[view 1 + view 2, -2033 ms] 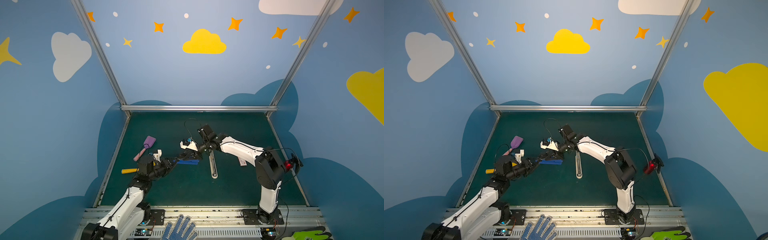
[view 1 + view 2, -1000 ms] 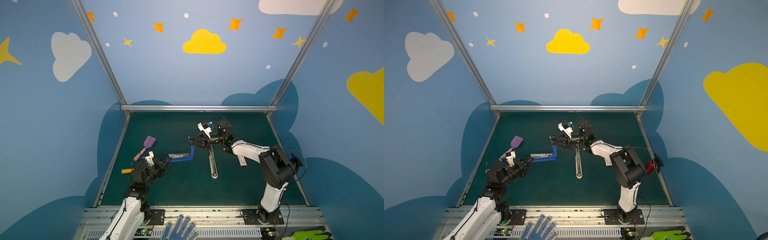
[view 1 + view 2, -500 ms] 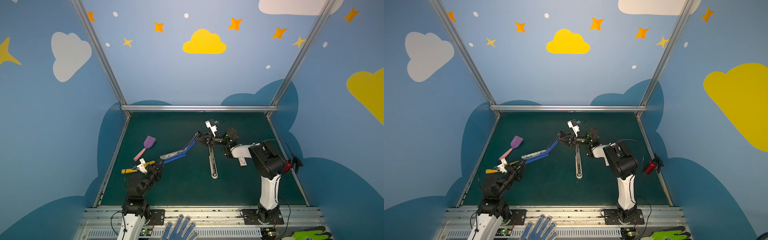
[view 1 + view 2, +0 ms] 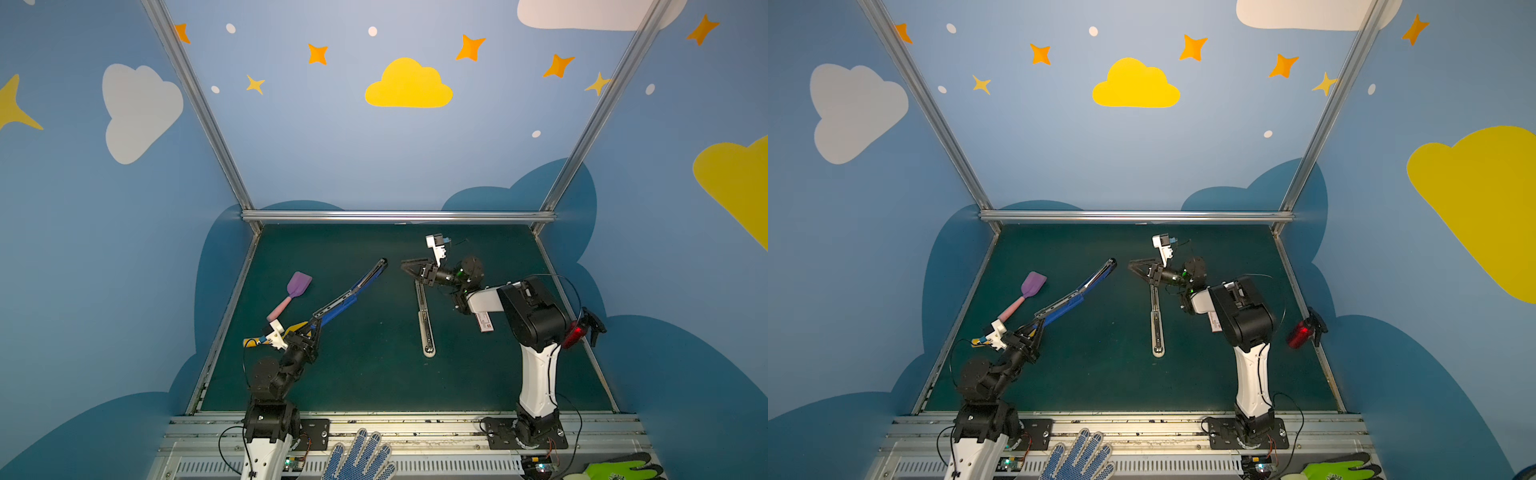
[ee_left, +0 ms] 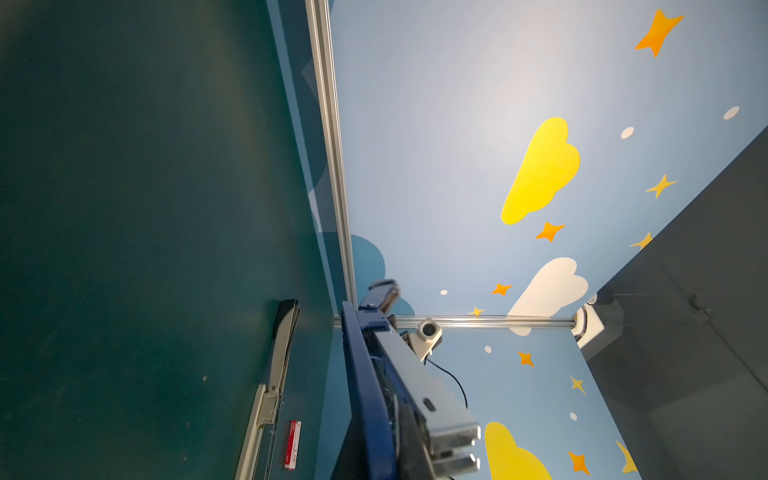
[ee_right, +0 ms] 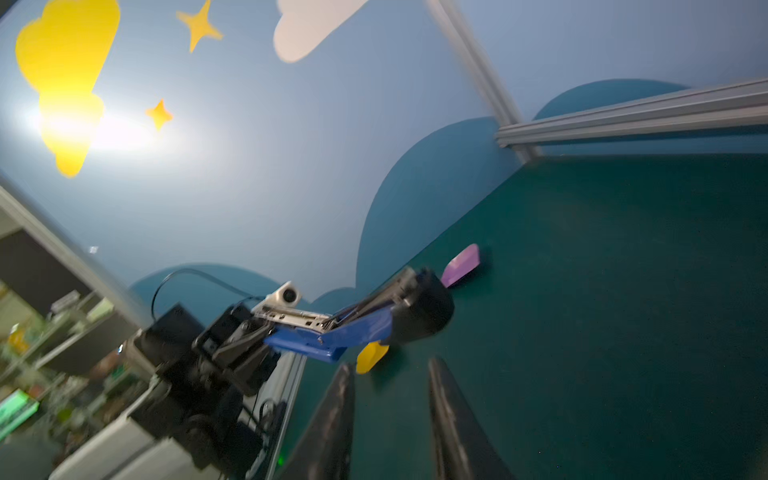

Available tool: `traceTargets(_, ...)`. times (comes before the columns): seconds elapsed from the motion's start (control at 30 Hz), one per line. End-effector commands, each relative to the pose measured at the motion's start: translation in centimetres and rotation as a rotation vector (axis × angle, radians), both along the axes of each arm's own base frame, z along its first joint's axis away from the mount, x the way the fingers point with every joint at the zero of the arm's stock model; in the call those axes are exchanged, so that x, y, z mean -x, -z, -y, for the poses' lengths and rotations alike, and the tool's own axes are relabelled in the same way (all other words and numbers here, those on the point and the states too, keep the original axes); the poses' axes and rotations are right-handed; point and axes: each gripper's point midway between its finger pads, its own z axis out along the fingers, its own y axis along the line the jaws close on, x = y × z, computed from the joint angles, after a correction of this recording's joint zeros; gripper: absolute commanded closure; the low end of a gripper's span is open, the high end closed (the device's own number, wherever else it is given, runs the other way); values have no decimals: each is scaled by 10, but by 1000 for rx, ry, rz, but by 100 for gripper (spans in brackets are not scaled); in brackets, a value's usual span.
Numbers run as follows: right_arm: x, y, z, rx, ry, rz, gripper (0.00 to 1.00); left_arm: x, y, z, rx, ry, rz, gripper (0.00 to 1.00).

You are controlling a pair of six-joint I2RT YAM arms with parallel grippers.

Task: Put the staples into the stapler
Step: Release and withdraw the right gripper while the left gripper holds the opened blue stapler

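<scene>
Left end effector [image 4: 311,329]: pinching one end of the long blue stapler [image 4: 338,309], unfolded, raised above the green counter [image 4: 365,374].
Right end effector [image 6: 390,370]: spread, empty.
Small white red-marked staples box [image 4: 484,323]: flat on counter, beside right arm.

Top views, both: we look down from high at the front over the whole table [image 4: 374,374] toward the back wall [image 4: 395,166]. Left wrist: close along the blue stapler [image 5: 365,395], rolled sideways. Right wrist: low, facing that stapler [image 6: 353,332] too.
</scene>
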Motion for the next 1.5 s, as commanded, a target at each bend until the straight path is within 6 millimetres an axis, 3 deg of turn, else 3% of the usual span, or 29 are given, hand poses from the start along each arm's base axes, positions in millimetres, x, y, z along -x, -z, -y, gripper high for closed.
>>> traceTargets(0.0,-10,-8,-3,-29,37,4,65,2,-24,-2,-3,-11,116,96)
traceTargets(0.43,7,-17,1,-2,22,49,65,-3,-16,-7,-29,-58,109,96)
traceTargets(1.07,49,-19,21,47,24,79,65,-17,15,31,-237,-55,30,96)
traceTargets(1.47,59,-18,28,52,26,75,66,-24,39,57,-389,-39,-26,96)
